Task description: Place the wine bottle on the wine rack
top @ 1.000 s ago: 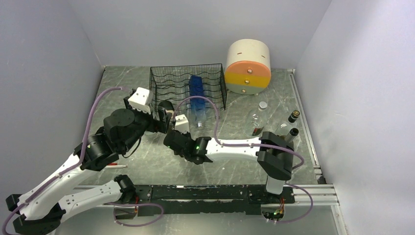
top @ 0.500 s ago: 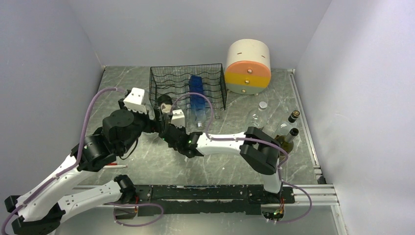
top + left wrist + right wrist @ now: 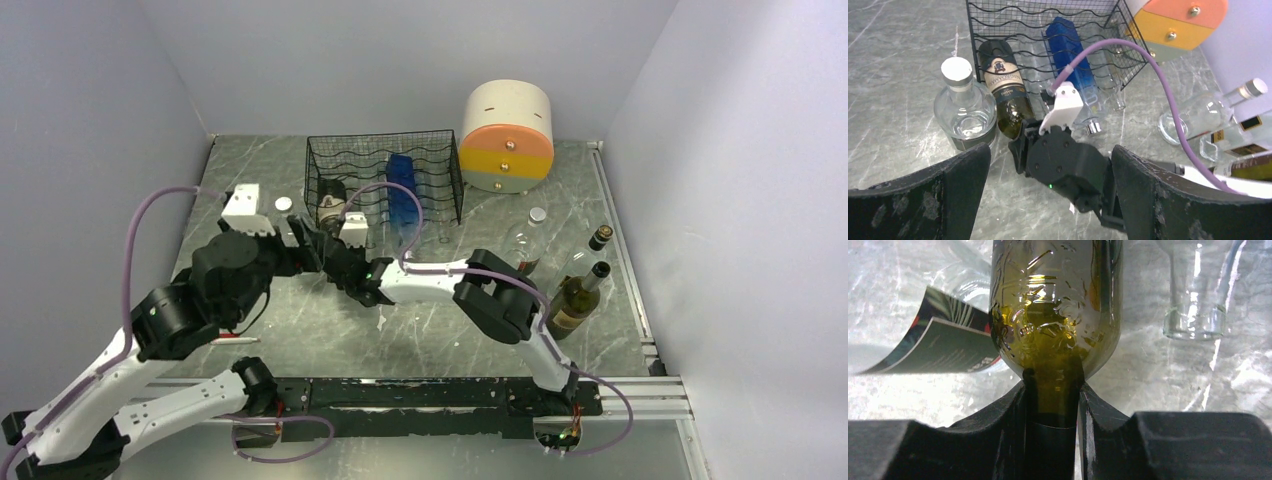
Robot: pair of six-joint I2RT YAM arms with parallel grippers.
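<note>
**Top external view: wine bottle lying part-way in the wine rack, neck clamped by the right hand**

We see the tabletop hemmed by walls at the left, back and right, with a metal rail along its near edge. The wine rack stands toward the back, its open front facing the arms. A round drawer unit sits just beside its right side. Bare tabletop shows between the rack's front and the near rail, crossed by both forearms. On the left, a squat clear bottle stands just beside the rack's front left corner and close against the wine bottle's side; we cannot tell whether they touch. On the right, upright bottles cluster near the right wall, well apart from the rack.

The wine bottle lies on its side at the left end of the rack, low down. Its long axis runs front to back, with the base inside the wires toward the back wall and the neck pointing out toward the arms, label up. A blue bottle lies roughly parallel to it, further right in the rack. In the right wrist view, the two fingers of the right hand press the dark green neck from both sides. The left hand hovers high above the table, to the left of the right hand, its fingers spread wide and gripping nothing.
</note>
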